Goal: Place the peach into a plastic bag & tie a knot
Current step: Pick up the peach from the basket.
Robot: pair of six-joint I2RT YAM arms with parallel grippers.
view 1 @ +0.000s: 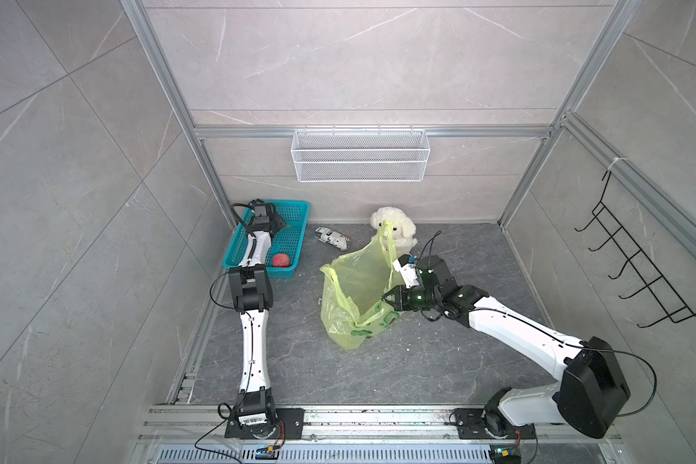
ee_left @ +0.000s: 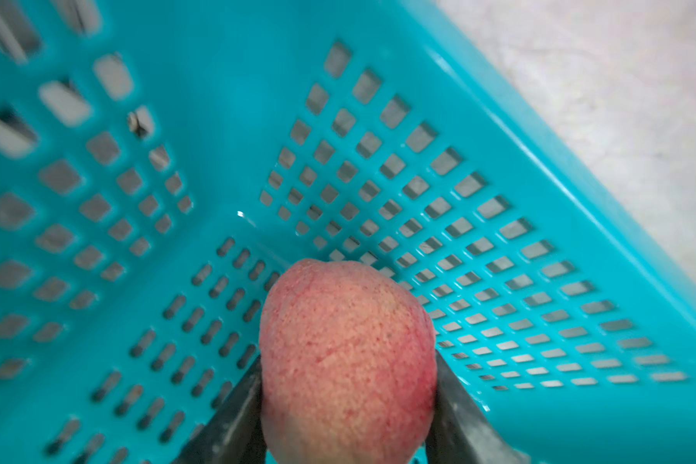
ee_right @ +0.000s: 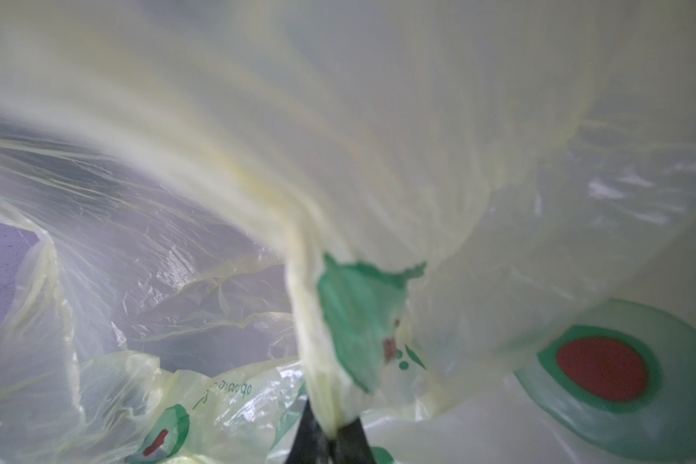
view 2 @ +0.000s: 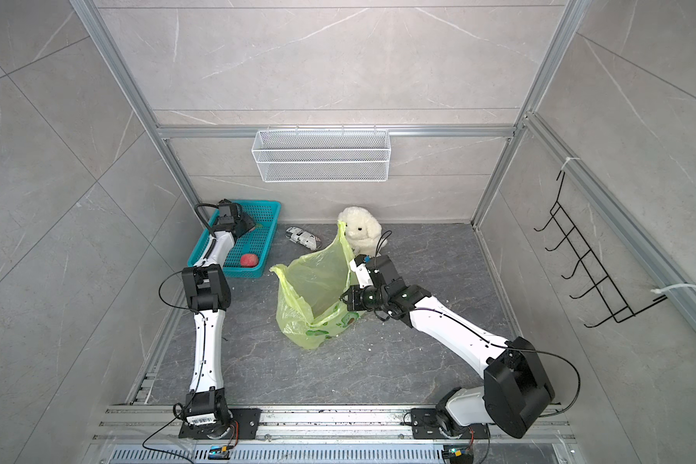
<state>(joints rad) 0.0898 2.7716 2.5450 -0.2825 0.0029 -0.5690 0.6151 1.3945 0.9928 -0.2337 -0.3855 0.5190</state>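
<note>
In the left wrist view a pink-red peach (ee_left: 346, 341) sits between the fingers of my left gripper (ee_left: 348, 361), and both fingers press its sides. It is low inside the teal basket (ee_left: 499, 140). In both top views the left gripper (view 1: 282, 227) (view 2: 254, 227) is at the far end of the basket (view 1: 294, 213), its fingers hidden. A second red peach (view 1: 281, 260) (view 2: 248, 260) lies loose at the near end. The yellow-green plastic bag (view 1: 358, 289) (view 2: 314, 289) stands open. My right gripper (view 1: 386, 299) (ee_right: 330, 436) is shut on its bunched edge (ee_right: 318, 361).
A white plush dog (view 1: 394, 229) sits behind the bag against the back wall. A rolled black-and-white item (view 1: 333, 238) lies between it and the basket. A white wire basket (view 1: 360, 160) hangs on the back wall, and a black hook rack (view 1: 635, 273) on the right wall.
</note>
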